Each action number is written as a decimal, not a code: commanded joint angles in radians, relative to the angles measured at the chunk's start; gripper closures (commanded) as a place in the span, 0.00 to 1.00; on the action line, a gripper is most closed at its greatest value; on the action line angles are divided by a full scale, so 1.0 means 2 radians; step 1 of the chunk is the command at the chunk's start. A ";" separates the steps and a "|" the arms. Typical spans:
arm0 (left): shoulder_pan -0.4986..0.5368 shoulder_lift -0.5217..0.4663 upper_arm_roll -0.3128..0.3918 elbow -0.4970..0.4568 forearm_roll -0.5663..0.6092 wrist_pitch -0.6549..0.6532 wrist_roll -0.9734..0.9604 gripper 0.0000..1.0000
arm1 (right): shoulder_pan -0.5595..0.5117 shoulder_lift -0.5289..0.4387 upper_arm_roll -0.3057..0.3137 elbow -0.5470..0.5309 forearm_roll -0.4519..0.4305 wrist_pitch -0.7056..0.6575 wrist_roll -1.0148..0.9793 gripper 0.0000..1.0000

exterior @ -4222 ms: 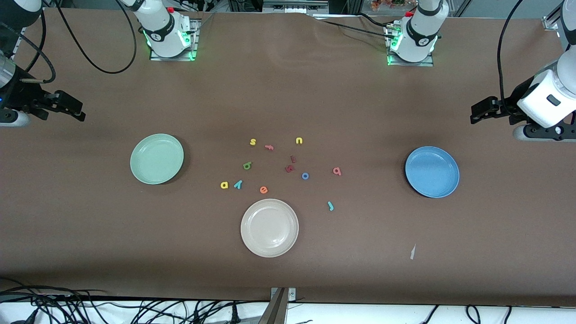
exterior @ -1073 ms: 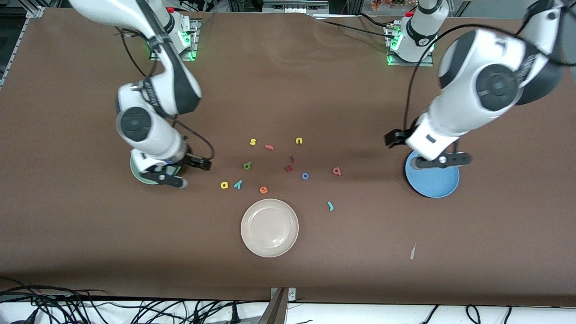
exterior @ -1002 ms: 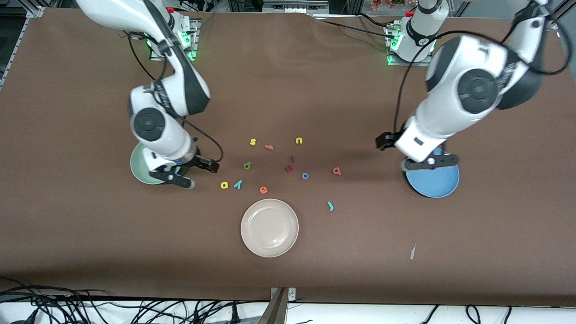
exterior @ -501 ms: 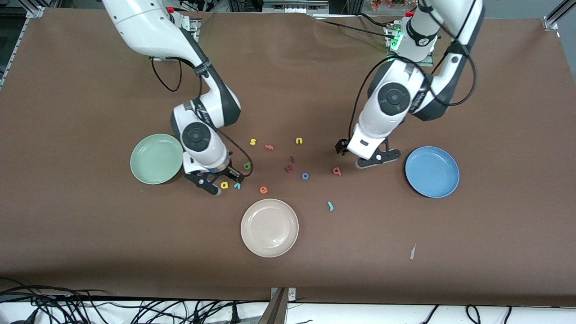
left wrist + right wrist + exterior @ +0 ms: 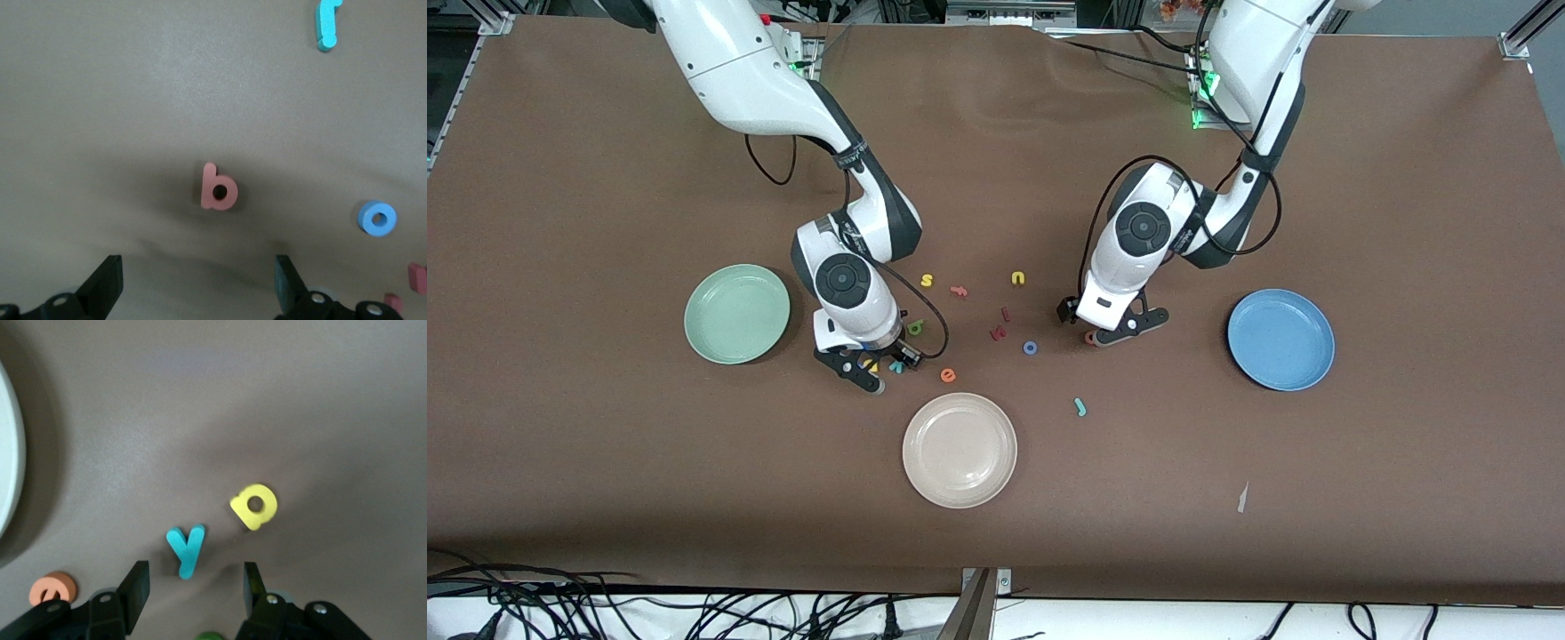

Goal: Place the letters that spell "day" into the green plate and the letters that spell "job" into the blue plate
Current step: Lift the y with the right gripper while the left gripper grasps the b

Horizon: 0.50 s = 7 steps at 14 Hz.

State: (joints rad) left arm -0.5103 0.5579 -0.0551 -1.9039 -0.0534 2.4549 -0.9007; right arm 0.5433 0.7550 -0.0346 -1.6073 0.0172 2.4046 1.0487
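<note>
Lying flat on the table (image 5: 605,462) between the green plate (image 5: 736,314) and blue plate (image 5: 1280,340), the letters are scattered; right gripper (image 5: 193,587) hovers low over the y (image 5: 185,550), jaws apart and empty, the y's stem pointing toward the gripper, the a (image 5: 254,506) just beside it; left gripper (image 5: 197,285) hovers over the b (image 5: 218,189), jaws spread wide, its stem pointing away from the gripper; the front view hides the b and a under the grippers, yet shows the d (image 5: 915,327), o (image 5: 1030,348), j (image 5: 1080,407) and both plates.
</note>
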 commanded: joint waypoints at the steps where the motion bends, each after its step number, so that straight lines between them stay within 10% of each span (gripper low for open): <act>1: -0.005 0.022 0.006 0.031 -0.002 -0.003 -0.008 0.02 | 0.001 0.021 -0.003 0.016 -0.009 0.013 0.007 0.35; 7: -0.004 0.059 0.008 0.066 -0.002 0.003 -0.005 0.13 | 0.004 0.015 -0.004 0.016 -0.035 0.014 -0.002 1.00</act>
State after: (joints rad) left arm -0.5101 0.6388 -0.0499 -1.8256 -0.0534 2.4618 -0.9021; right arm 0.5441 0.7757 -0.0362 -1.5984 -0.0301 2.4330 1.0472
